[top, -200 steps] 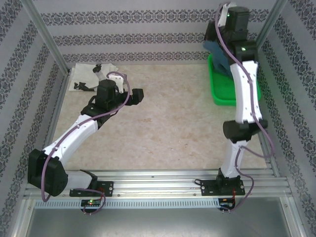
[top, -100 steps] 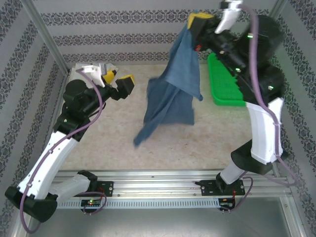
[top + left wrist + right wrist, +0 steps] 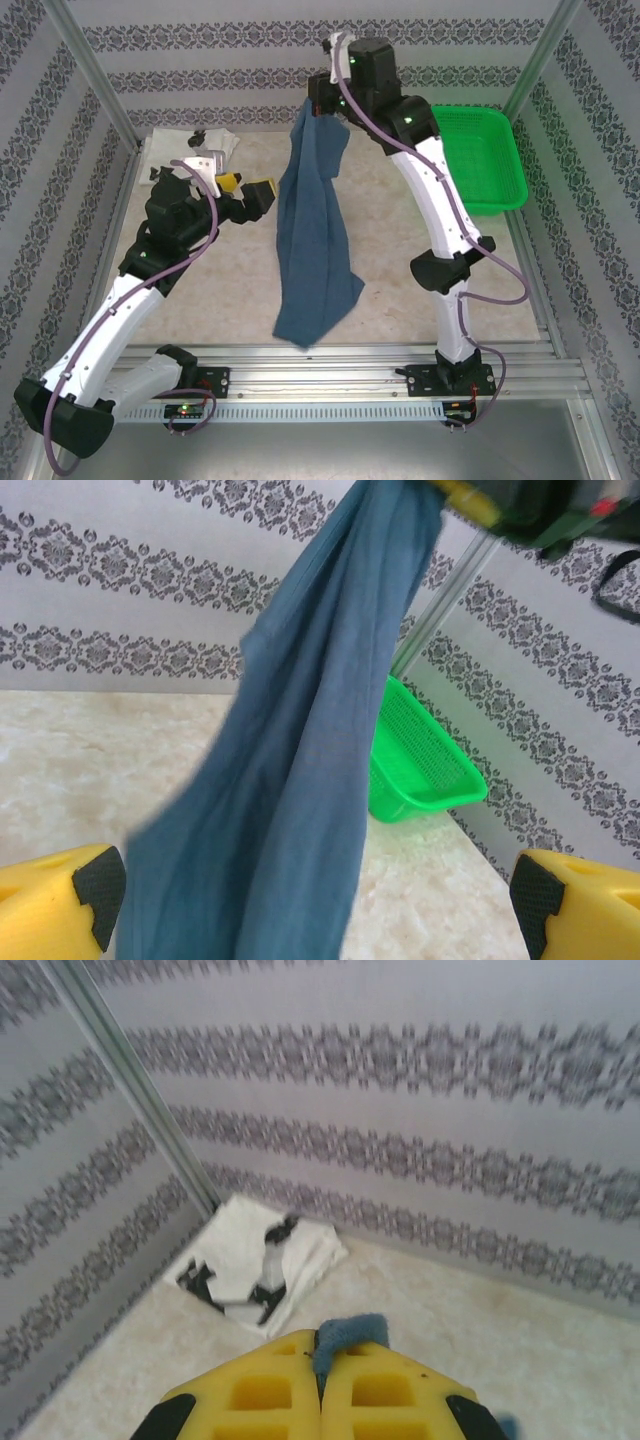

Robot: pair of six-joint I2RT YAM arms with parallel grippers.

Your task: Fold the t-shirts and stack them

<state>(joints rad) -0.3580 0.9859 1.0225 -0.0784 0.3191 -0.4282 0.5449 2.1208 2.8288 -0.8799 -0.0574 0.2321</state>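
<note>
- Bench [image 3: 400,250]: one, with a pale marbled top and patterned walls on three sides.
- T-shirts: two in all.
- Dark blue-teal shirt [image 3: 312,240]: one, unfolded. It hangs in a long drape from the right claw over the middle of the bench. Whether its lower end touches the bench cannot be told.
- Green mesh basket [image 3: 485,160]: one, at the far right corner, well apart from the hanging shirt.
- White shirt with black marks [image 3: 255,1265]: one, folded, lying flat in the far left corner of the bench.
- Claws: two.
- Right claw [image 3: 318,100]: raised high, fingers pressed together on the top edge of the dark blue-teal shirt. A tuft of cloth shows between them in the right wrist view.
- Left claw [image 3: 248,190]: spread fully wide, holding nothing, just beside the hanging shirt and facing it.
</note>
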